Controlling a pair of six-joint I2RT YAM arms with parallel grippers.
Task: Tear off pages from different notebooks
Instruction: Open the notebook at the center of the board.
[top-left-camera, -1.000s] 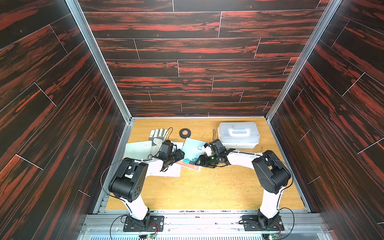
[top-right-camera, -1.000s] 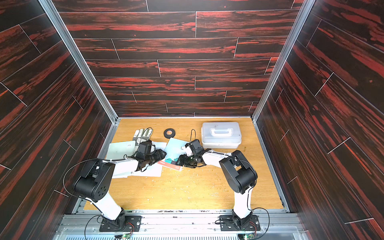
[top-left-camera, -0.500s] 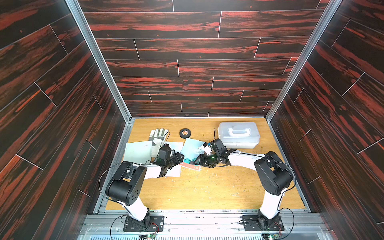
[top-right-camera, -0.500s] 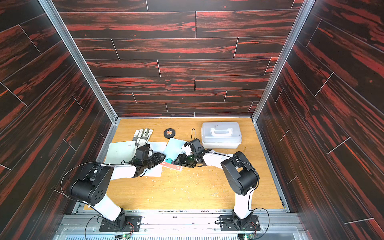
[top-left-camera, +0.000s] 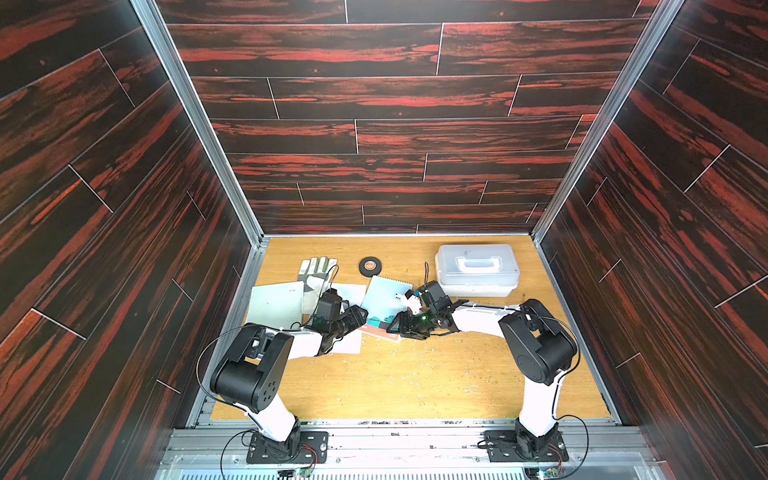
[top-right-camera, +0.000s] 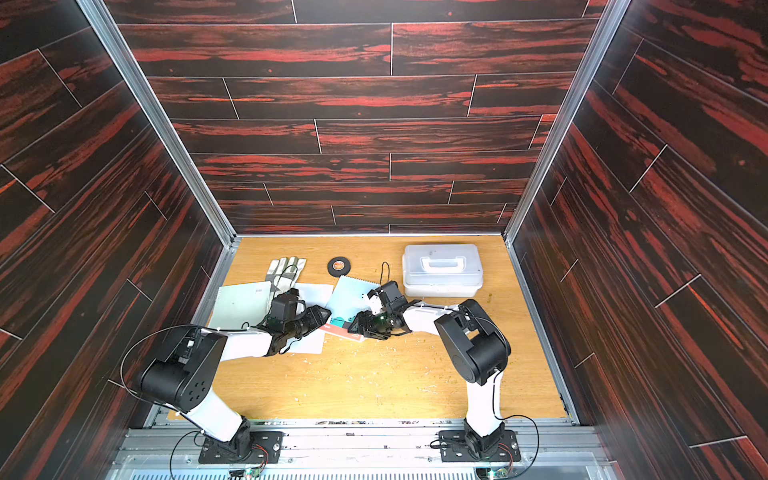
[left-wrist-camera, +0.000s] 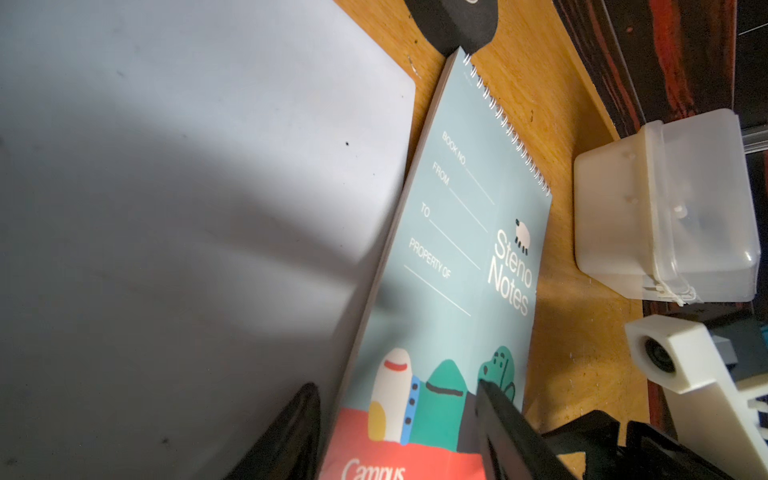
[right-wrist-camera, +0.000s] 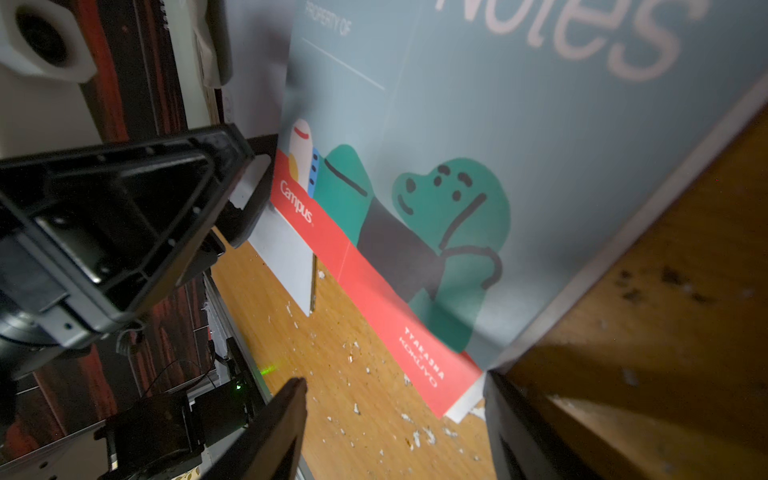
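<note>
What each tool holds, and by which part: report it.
Nothing is held: the left tool and the right tool stand open at the notebook's coral end.

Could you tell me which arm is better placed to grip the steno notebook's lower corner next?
Right, likely: the open right pincer frames the coral corner of the steno notebook, while the left pincer straddles its edge and the loose page.

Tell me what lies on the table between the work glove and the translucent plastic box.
A black roll of tape lies flat between the work glove and the plastic box, apart from both; both top views show it.
</note>
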